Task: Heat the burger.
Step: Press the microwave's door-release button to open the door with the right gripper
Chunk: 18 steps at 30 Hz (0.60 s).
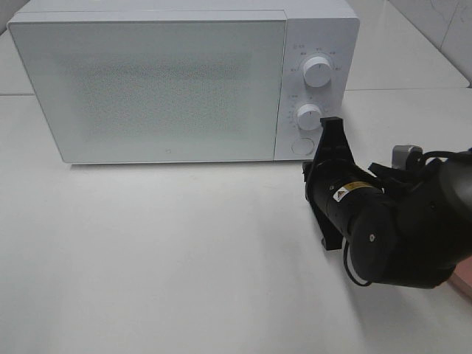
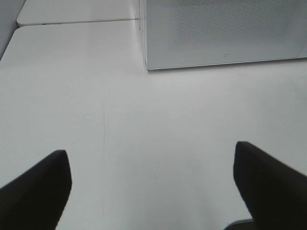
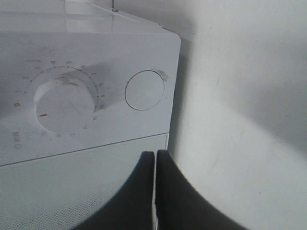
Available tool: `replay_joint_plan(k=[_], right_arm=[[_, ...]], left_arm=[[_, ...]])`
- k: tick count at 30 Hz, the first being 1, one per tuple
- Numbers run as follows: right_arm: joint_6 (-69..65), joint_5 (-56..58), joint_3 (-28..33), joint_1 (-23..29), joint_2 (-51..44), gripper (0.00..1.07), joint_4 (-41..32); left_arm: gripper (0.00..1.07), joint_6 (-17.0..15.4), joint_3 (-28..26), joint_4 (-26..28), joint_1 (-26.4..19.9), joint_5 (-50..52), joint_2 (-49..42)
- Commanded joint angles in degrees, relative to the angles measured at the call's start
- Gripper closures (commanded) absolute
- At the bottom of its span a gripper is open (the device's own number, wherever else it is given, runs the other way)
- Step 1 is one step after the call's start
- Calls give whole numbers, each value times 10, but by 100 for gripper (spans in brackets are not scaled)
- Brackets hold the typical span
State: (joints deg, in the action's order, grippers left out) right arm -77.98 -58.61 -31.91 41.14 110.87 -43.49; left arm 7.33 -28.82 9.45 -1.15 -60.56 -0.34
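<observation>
The burger is out of view in all three views. A white microwave (image 1: 162,81) stands at the back of the table with its door closed. My right gripper (image 1: 330,123) is shut with nothing in it, its tips just in front of the control panel, beside the round button (image 1: 301,145) under the lower knob (image 1: 309,116). The right wrist view has the shut fingertips (image 3: 155,154) low before the door's edge, below the button (image 3: 144,90) and knob (image 3: 64,105). My left gripper (image 2: 153,191) hangs open over bare table, short of the microwave's (image 2: 220,33) corner.
The upper knob (image 1: 317,71) sits above the lower one. A pink edge (image 1: 464,280) peeks out behind the right arm at the right border. White table (image 1: 162,258) stretches in front of the microwave. A seam between tables (image 2: 76,21) runs beside the oven.
</observation>
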Motion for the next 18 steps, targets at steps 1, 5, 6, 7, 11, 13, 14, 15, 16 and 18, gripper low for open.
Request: replay_joint_plan(k=[1, 5, 6, 7, 11, 13, 14, 15, 16, 18], right_arm=[[-7, -7, -30, -4, 28, 107, 9], [-7, -7, -47, -15, 40, 107, 15], [-8, -5, -57, -23, 43, 107, 15], [-8, -5, -57, -23, 43, 107, 15], [-8, 10, -80, -46, 58, 107, 34], [-18, 11, -88, -49, 66, 107, 42], [-26, 9, -92, -49, 72, 107, 41], [-26, 9, -92, -49, 72, 107, 41], [-38, 8, -99, -49, 81, 107, 39], [-44, 8, -107, -51, 88, 107, 39]], left_arm=[[23, -1, 2, 5, -1, 10, -14], [23, -1, 2, 5, -1, 10, -14], [23, -1, 2, 5, -1, 10, -14], [23, -1, 2, 5, -1, 10, -14], [23, 0, 2, 5, -1, 10, -14], [23, -1, 2, 5, -1, 10, -14], [23, -1, 2, 5, -1, 10, -14], [23, -1, 2, 5, -1, 10, -14], [23, -1, 2, 5, -1, 10, -14], [23, 0, 2, 5, -1, 10, -14]])
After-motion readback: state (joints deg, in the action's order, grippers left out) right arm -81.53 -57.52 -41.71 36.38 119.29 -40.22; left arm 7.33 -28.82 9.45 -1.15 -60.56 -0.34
